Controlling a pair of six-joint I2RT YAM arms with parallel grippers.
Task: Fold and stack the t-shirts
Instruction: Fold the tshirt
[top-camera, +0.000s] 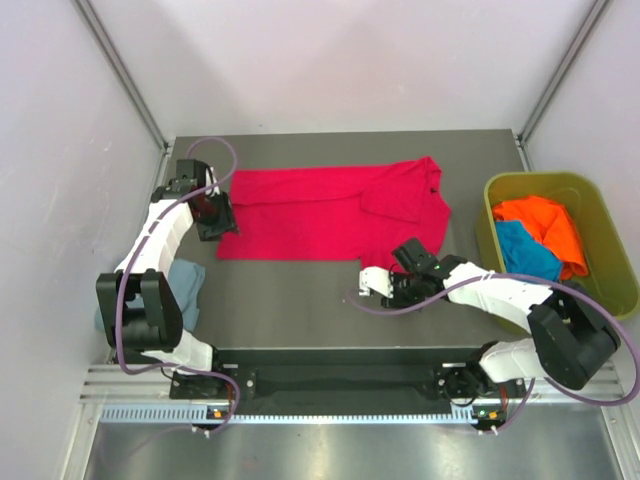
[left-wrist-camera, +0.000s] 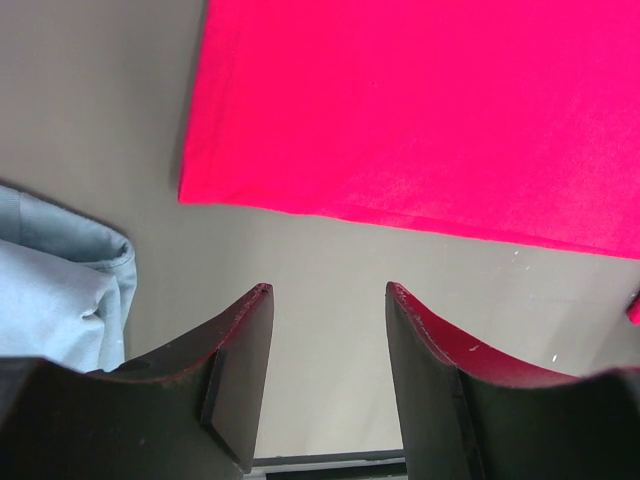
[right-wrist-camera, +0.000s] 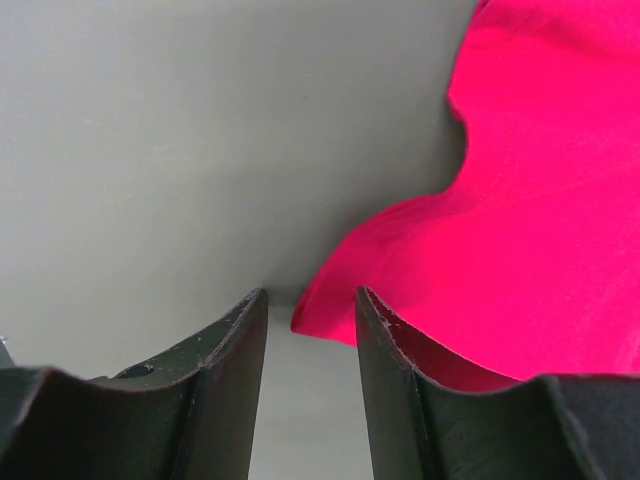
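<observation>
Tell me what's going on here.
Two arms are folding t-shirts. The red t-shirt lies partly folded, the left tool open at its left edge, the right tool open at its near right corner; neither grips it. A grey-blue t-shirt lies beside the left arm; the orange t-shirt and turquoise t-shirt sit in the bin.

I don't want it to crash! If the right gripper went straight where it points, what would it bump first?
Probably the corner of the red t-shirt, lying just ahead of the right gripper on the grey table. Depth is hard to judge here.
</observation>
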